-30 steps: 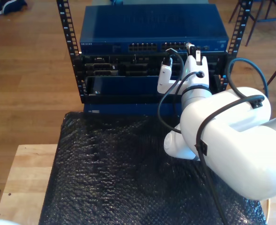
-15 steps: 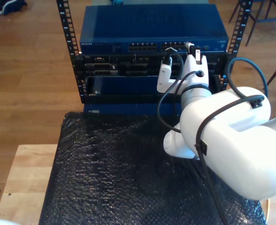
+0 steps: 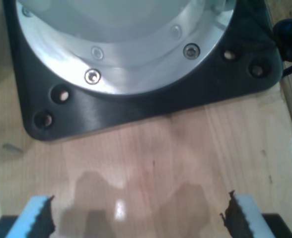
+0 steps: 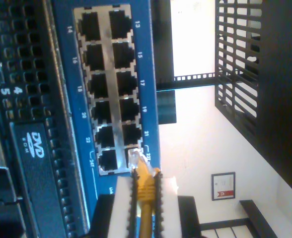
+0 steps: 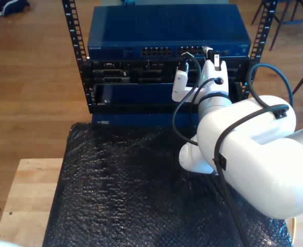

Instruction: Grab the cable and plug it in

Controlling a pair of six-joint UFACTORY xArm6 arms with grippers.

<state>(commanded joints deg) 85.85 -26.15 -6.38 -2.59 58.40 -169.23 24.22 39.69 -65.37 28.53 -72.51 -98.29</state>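
Second wrist view, ribbed pincer (image 4: 145,198) pinching yellow cable (image 4: 145,191), clear clip at blue switch (image 4: 136,59) port, first pincer (image 3: 136,215) spread.

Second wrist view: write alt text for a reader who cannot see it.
My second gripper pinches the yellow cable, its clear connector at the mouth of a port at the end of a blue network switch's double row of numbered ports. The other ports look empty.
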